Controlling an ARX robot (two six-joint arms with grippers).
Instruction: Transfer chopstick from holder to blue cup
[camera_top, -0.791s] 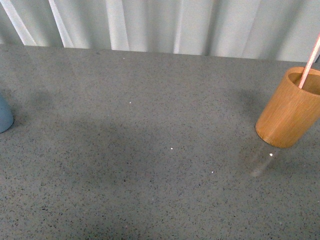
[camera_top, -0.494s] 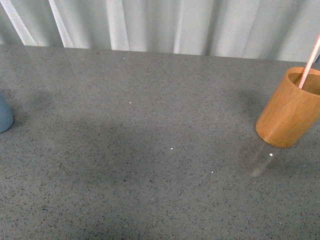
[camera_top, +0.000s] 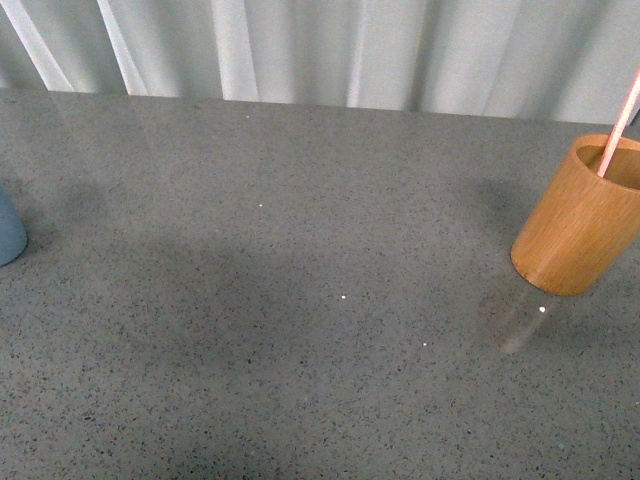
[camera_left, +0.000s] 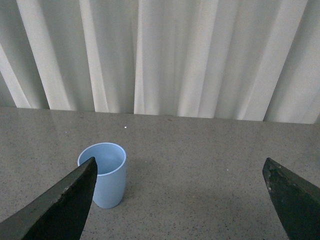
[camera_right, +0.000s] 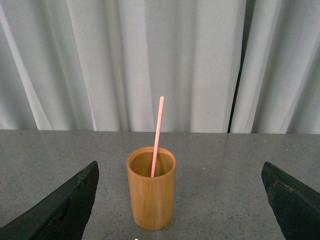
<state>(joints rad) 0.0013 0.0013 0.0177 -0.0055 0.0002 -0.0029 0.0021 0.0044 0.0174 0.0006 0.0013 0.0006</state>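
Blue cup (camera_top: 8, 232), cut off at the front view's edge, stands empty. Chopstick (camera_top: 620, 125), its top cropped, leans in holder (camera_top: 580, 225). Left hand (camera_left: 180, 165) and right hand (camera_right: 180, 167) both spread wide.

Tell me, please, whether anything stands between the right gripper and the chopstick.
Nothing visible does: the right gripper, jaws wide open, faces the chopstick standing in the holder, with only table between.

Looking across a grey speckled tabletop (camera_top: 300, 400), carrying a few tiny white specks (camera_top: 344, 296) near its middle and showing soft dark shadowing there. Facing a pale pleated curtain (camera_top: 330, 50) hanging along the far edge, filling the background behind the tabletop in both wrist views too.
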